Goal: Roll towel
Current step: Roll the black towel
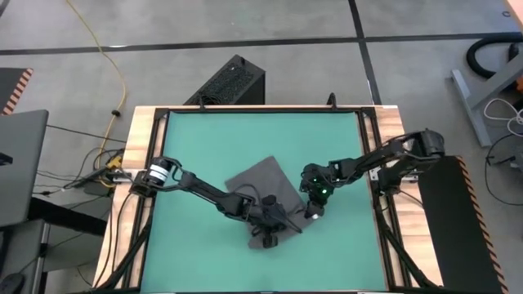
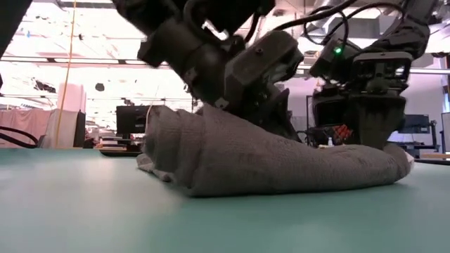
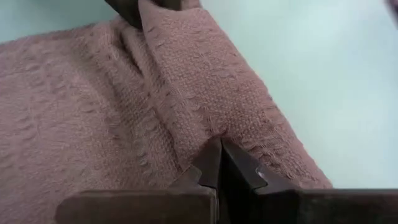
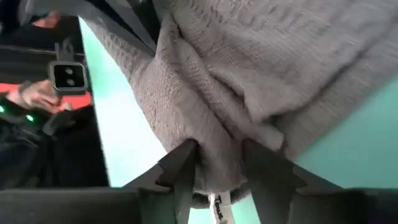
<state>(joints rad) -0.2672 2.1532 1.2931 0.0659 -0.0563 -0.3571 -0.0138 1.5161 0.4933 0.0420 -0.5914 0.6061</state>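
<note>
Towel cloth, dark grey and soft, is seen lying partly rolled on the teal green mat, near the middle and toward the front edge. From the low view, one end of the towel is piled up higher and the other end is lower but still thick. The left gripper is pressed down on the front part of the cloth, and its two fingers are squeezed together with a fold of towel pinched at their tips. The right gripper is placed at the other end of the roll. Its fingers are held apart, and a corner of the towel with a small white tag is seen between them.
</note>
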